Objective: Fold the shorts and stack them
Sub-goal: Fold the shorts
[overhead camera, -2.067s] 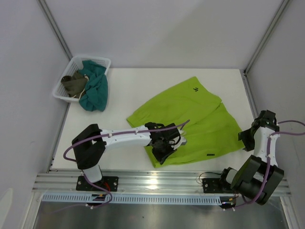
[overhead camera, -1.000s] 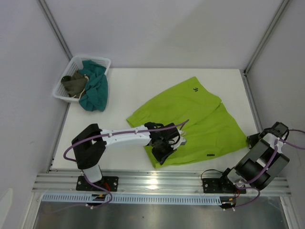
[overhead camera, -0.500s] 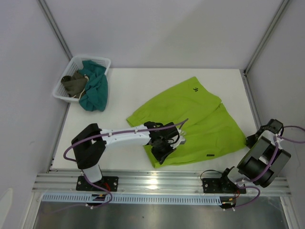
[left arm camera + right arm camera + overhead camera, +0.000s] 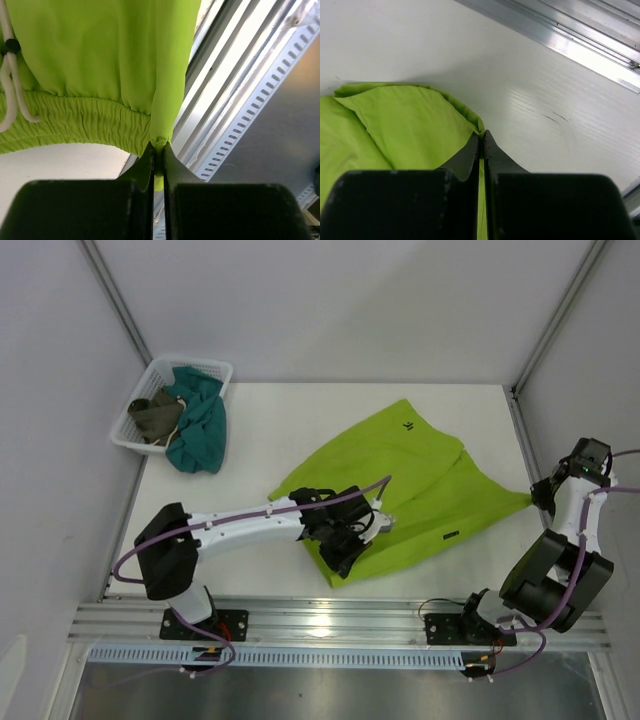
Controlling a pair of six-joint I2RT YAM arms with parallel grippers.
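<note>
The lime-green shorts [image 4: 410,480] are spread across the middle of the white table, black logo mark [image 4: 407,424] at the far end. My left gripper [image 4: 345,545] is shut on the near waistband corner; the left wrist view shows the elastic waistband [image 4: 90,122] and white drawstring [image 4: 10,95] hanging from the pinch [image 4: 159,147]. My right gripper [image 4: 540,498] is shut on the shorts' right leg corner, drawn out to a point near the right table edge. Green cloth [image 4: 405,125] runs between its closed fingers [image 4: 481,137].
A white basket [image 4: 142,393] sits at the far left corner, holding an olive-brown garment [image 4: 155,415] and a teal garment [image 4: 200,425] that drapes over its rim. Aluminium rails [image 4: 330,620] run along the near table edge. Grey walls enclose the sides.
The right gripper closed on the shorts' right corner and pulled it right and away, stretching the cloth to a point. The left gripper lifted slightly with the waistband.
</note>
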